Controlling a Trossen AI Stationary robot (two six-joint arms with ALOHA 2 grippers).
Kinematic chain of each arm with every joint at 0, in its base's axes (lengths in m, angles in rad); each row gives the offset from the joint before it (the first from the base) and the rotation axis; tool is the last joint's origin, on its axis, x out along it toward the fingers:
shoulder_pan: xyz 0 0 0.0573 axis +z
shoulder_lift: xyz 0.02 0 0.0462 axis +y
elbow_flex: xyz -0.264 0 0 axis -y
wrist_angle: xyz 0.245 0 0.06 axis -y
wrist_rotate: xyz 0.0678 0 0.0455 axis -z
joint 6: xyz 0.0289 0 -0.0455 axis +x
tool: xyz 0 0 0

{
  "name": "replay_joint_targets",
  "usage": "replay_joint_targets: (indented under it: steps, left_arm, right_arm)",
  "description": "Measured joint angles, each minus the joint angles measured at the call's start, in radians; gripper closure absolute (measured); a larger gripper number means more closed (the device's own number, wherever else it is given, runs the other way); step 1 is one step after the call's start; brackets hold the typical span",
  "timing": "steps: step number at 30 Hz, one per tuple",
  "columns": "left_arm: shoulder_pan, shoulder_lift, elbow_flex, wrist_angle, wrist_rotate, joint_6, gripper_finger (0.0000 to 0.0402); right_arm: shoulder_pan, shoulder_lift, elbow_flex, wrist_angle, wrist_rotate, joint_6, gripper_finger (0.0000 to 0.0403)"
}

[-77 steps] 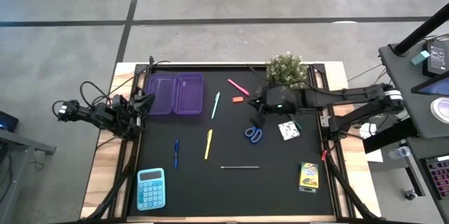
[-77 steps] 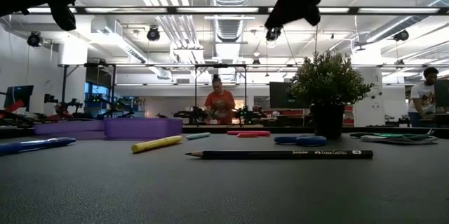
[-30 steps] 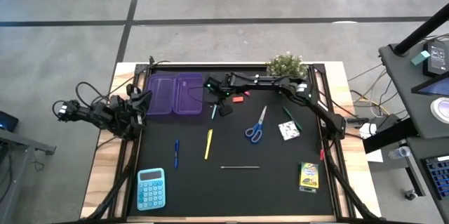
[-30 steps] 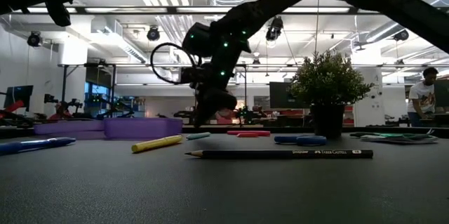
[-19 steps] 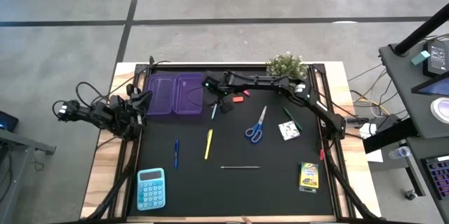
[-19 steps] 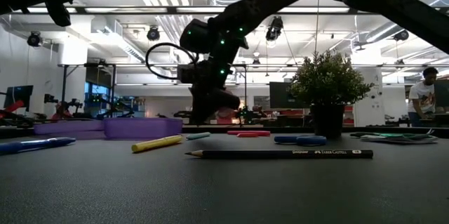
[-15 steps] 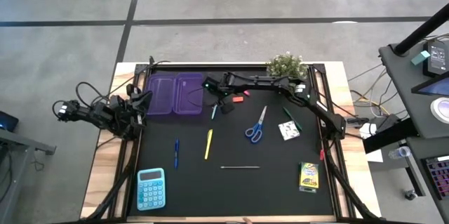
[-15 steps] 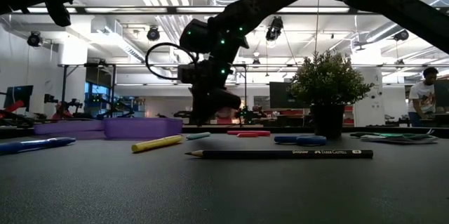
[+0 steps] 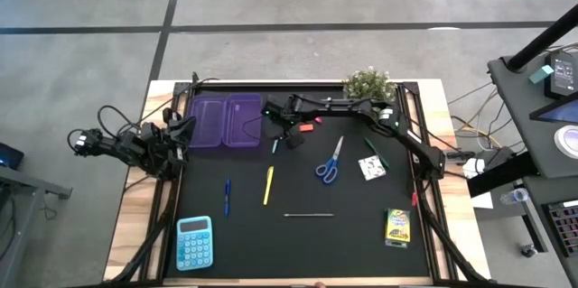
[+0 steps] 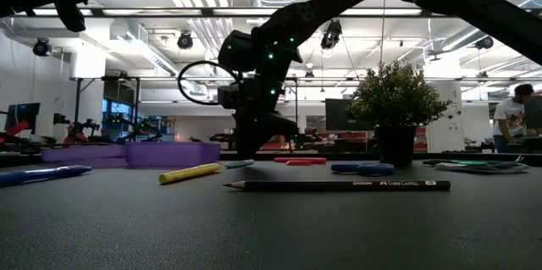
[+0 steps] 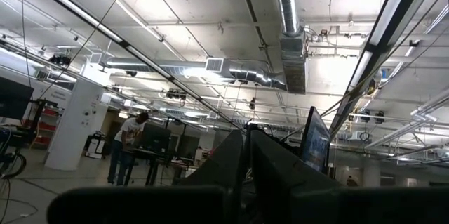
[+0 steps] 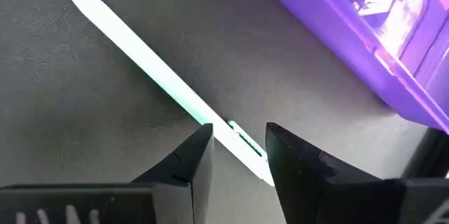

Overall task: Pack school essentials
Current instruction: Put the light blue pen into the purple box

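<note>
My right gripper (image 9: 291, 139) is open, low over the black mat just right of the purple case (image 9: 226, 121). Its fingers stand on either side of the green pen (image 12: 161, 83) near its clip end, and the pen lies flat on the mat (image 9: 276, 134). The gripper also shows in the low view (image 10: 258, 147). A yellow pen (image 9: 268, 185), blue pen (image 9: 227, 196), grey pencil (image 9: 309, 215), blue-handled scissors (image 9: 329, 162), pink pen (image 9: 307, 112), red eraser (image 9: 305, 127), white packet (image 9: 370, 167) and crayon box (image 9: 397, 226) lie on the mat. My left gripper (image 9: 185, 130) waits, shut, at the table's left edge.
A potted plant (image 9: 368, 85) stands at the far right of the mat. A blue calculator (image 9: 194, 241) lies at the near left. The purple case lies open close to my right gripper's left side. People show in the room behind the table.
My right gripper has sunk a little toward the green pen and turned slightly, staying over the same spot beside the purple case. The pen has not moved.
</note>
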Motion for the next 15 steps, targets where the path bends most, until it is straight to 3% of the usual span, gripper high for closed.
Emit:
replay_joint_targets:
  steps: [15]
  left_arm:
    - [0.0, 0.0, 0.0, -0.001, 0.0, 0.0, 0.0389]
  right_arm:
    - [0.0, -0.002, -0.091, 0.098, -0.01, -0.038, 0.0294]
